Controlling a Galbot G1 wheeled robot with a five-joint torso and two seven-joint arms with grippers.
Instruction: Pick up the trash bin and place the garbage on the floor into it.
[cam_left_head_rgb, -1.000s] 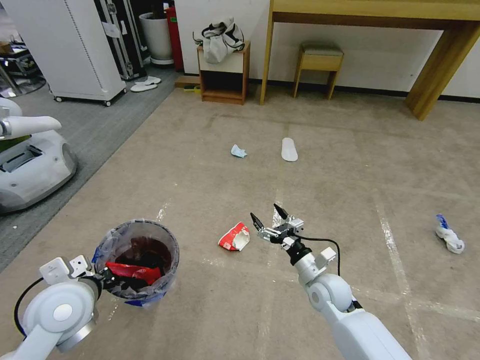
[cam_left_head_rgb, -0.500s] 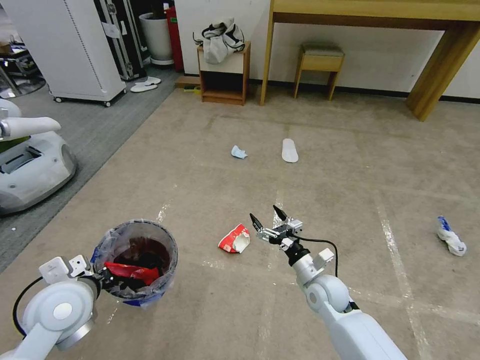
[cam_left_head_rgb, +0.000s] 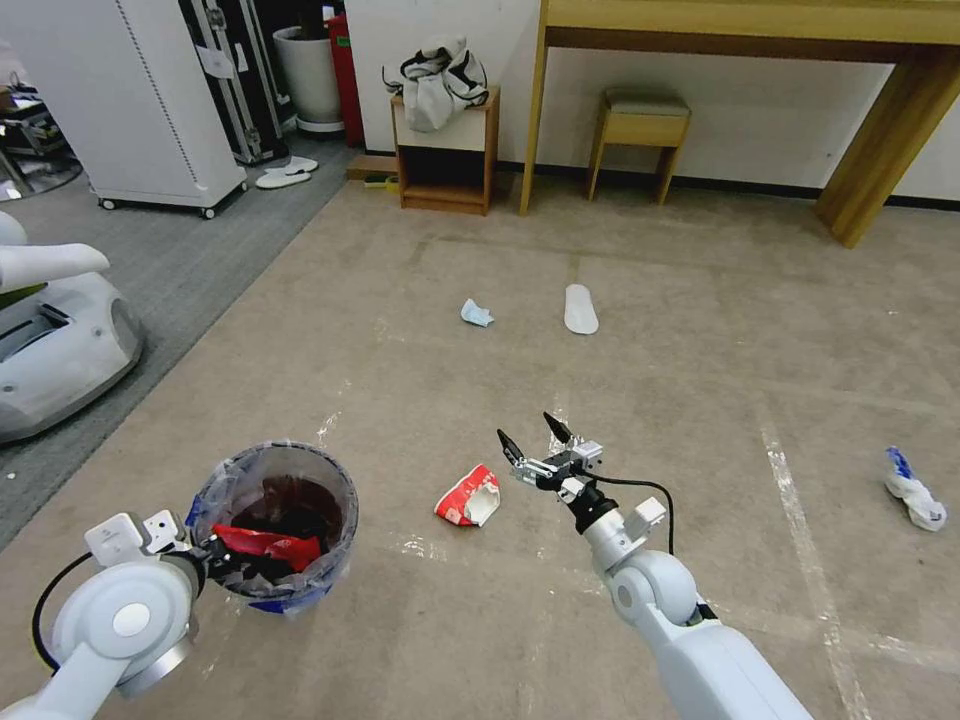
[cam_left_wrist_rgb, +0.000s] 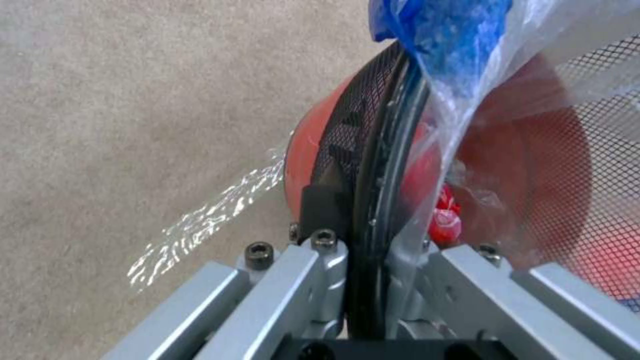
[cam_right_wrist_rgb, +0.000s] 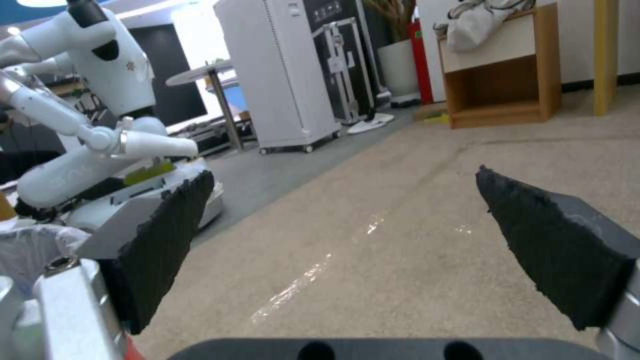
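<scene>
Since a second ago the head view has shifted slightly; the right gripper (cam_left_head_rgb: 528, 436) with spread jaws still hovers just beside the red-and-white carton (cam_left_head_rgb: 468, 496) on the floor (cam_left_head_rgb: 700, 380), ready to take it. Left of the carton, the left gripper (cam_left_head_rgb: 215, 556) pinches the trash bin (cam_left_head_rgb: 275, 525) rim, keeping it near. No writing is readable.
</scene>
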